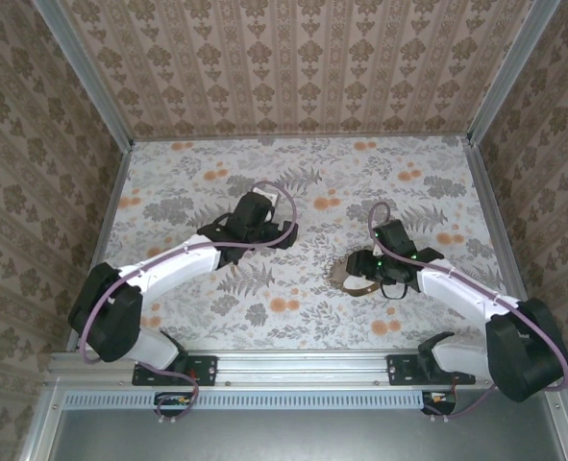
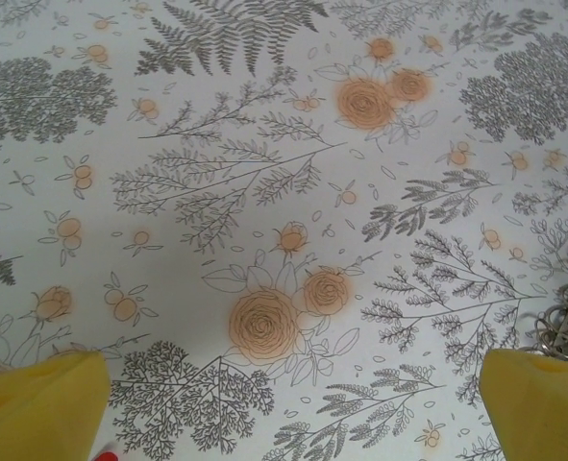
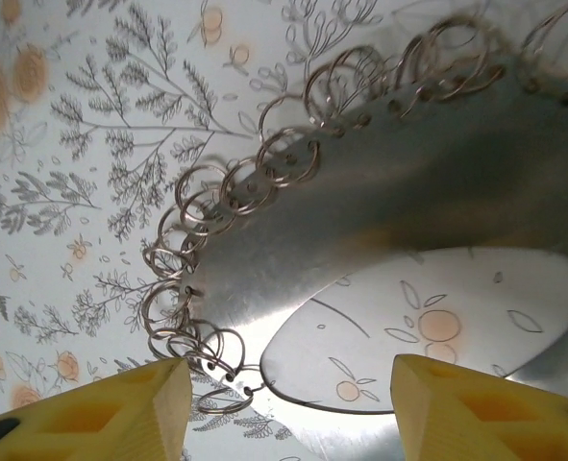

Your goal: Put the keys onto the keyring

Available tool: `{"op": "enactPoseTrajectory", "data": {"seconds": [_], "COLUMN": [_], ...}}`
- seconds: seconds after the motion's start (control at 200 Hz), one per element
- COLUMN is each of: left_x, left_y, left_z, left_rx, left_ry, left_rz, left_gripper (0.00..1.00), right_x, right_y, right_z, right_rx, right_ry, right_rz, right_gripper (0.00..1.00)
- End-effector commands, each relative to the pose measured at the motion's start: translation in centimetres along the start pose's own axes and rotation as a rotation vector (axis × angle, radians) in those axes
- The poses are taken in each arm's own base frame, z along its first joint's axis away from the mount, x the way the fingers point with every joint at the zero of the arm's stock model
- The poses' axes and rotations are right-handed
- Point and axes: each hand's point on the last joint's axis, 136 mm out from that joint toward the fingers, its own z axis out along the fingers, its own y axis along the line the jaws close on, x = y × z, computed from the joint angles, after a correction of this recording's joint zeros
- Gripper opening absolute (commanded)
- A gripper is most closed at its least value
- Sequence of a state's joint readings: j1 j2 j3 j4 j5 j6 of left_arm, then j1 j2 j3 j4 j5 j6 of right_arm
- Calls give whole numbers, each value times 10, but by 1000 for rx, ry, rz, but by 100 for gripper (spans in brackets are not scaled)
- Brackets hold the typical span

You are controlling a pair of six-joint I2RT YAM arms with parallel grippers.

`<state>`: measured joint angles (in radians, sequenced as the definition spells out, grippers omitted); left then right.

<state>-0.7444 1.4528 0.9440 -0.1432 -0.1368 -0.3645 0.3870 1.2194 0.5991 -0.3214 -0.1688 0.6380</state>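
Keyring (image 3: 408,192) lies between the right hand's (image 3: 288,375) spread fingers.

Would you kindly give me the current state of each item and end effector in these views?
keyring: resting on the table, small rings fringing its edge.
key: red head lying apart from the keyring, mostly out of frame.
left end effector: open, empty.
right end effector: fingers either side of the keyring's band; grip unclear.
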Motion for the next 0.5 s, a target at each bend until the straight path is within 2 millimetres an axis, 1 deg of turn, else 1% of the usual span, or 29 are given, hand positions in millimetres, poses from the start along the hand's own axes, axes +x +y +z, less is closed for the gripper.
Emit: {"op": "enactPoseTrajectory", "data": {"seconds": [0.0, 0.09, 0.19, 0.305, 0.425, 0.44, 0.495], "left_x": [-18, -20, -21, -21, -17, -16, -14], "left_y": [21, 39, 56, 63, 70, 71, 73], "left_z": [-19, -26, -32, -41, -48, -49, -52], "left_rx": [-52, -82, -107, -105, -121, -122, -126], "left_ry": [-54, -63, -73, -92, -96, -97, -100], "left_rz": [-88, -143, -184, -202, -205, -205, -208], "left_gripper": [100, 100, 100, 100, 100, 100, 100], "right_x": [3, 8, 8, 4, -1, 1, 1], "right_y": [0, -2, -4, 0, 6, 5, 7], "right_z": [6, 11, 16, 23, 31, 36, 43], "right_rx": [23, 41, 53, 51, 43, 52, 54], "right_ry": [-5, 6, 7, 11, 16, 29, 42], "right_rz": [29, 28, 33, 33, 35, 37, 33], "right_gripper": [58, 57, 55, 52, 50, 49, 47]}}
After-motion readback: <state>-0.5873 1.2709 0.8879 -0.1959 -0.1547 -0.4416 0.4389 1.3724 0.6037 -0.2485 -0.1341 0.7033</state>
